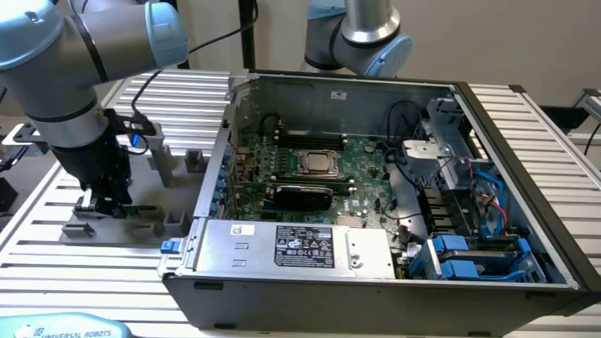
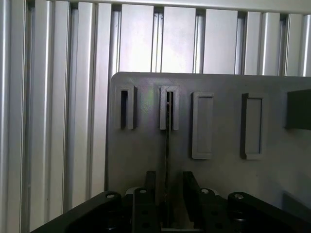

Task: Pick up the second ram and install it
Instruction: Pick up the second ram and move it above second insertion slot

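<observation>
Gripper part open, holding nothing, down over the grey fixture plate. The second ram stands on edge between my fingers. There's a gap on both sides, no contact that I can see. Its far end sits in a slotted block, with another slotted block just beside it. The plate's edge meets the ribbed table near the finger on that side. The computer case is off to the exterior view's right, apart from the arm. The ram's near end is hidden behind the gripper body. It's edge-on, so I can't make out the chips.
</observation>
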Controlling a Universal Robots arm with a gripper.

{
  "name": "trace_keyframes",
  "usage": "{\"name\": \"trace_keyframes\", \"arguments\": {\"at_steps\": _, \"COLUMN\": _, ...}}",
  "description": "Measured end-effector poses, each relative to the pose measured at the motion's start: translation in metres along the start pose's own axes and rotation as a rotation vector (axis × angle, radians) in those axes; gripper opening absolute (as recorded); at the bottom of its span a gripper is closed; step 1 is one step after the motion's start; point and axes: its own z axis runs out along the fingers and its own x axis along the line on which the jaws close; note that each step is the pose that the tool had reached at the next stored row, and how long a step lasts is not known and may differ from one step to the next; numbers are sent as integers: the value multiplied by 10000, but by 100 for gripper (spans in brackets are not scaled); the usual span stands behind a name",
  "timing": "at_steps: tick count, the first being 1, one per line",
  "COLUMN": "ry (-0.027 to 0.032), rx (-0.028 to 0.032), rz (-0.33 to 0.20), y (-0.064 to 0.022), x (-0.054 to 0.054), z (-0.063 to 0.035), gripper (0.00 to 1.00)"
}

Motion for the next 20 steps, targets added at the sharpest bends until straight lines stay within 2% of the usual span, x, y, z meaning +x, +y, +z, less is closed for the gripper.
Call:
{"name": "trace_keyframes", "arguments": {"at_steps": 4, "ry": 21, "rx": 0, "rz": 1, "y": 0, "x": 0, "z": 4, "gripper": 34}}
{"name": "trace_keyframes", "arguments": {"at_steps": 5, "ry": 24, "rx": 0, "rz": 0, "y": 0, "x": 0, "z": 5, "gripper": 27}}
{"name": "trace_keyframes", "arguments": {"at_steps": 14, "ry": 32, "rx": 0, "rz": 2, "y": 11, "x": -2, "z": 7, "gripper": 27}}
{"name": "trace_keyframes", "arguments": {"at_steps": 15, "ry": 32, "rx": 0, "rz": 1, "y": 12, "x": -2, "z": 8, "gripper": 25}}
{"name": "trace_keyframes", "arguments": {"at_steps": 16, "ry": 32, "rx": 1, "rz": 0, "y": 12, "x": -2, "z": 8, "gripper": 18}}
{"name": "trace_keyframes", "arguments": {"at_steps": 18, "ry": 37, "rx": -1, "rz": 0, "y": 13, "x": -2, "z": 8, "gripper": 18}}
{"name": "trace_keyframes", "arguments": {"at_steps": 19, "ry": 38, "rx": -1, "rz": 1, "y": 13, "x": -2, "z": 9, "gripper": 14}}
{"name": "trace_keyframes", "arguments": {"at_steps": 20, "ry": 40, "rx": -1, "rz": 1, "y": 14, "x": -2, "z": 9, "gripper": 14}}
